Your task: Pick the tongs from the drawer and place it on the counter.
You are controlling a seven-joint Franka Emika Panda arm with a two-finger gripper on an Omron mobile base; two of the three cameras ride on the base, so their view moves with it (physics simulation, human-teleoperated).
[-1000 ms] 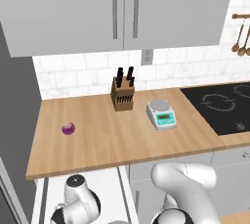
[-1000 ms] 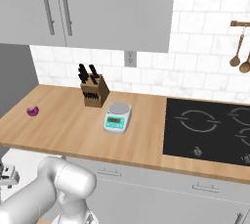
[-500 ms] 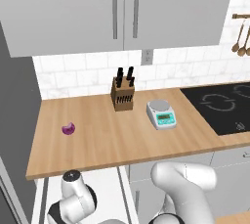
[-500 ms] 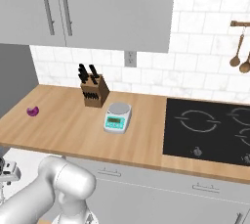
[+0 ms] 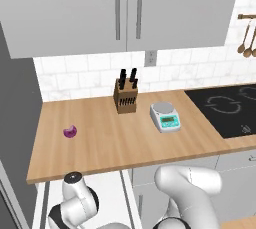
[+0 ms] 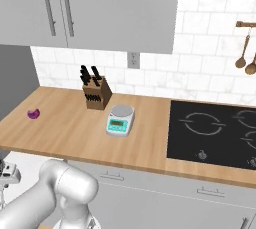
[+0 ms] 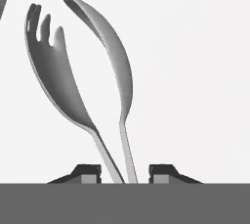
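tongs (image 7: 93, 91) lie on the white floor of the drawer (image 5: 107, 193), their two thin arms running between your gripper (image 7: 125, 174) fingertips. the jaws stand a little apart, clamping nothing yet. close off-centre and they could slip. the counter (image 5: 125, 138) front edge overhangs; lift clear first.

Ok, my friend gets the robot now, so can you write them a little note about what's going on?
Gripper: down in the wide white drawer, open, jaws either side of the handles of the slim silver-grey metal tongs, not yet closed on them.
Tongs: lying on the drawer's white floor, spoon and fork ends pointing away from the hand.
Light brown wooden counter: holds a knife block, a small scale and a little purple thing; there is bare wood between them.
Done: drawer open, hand lined up.
Left: close on the tongs, lift them out, set them on the counter.
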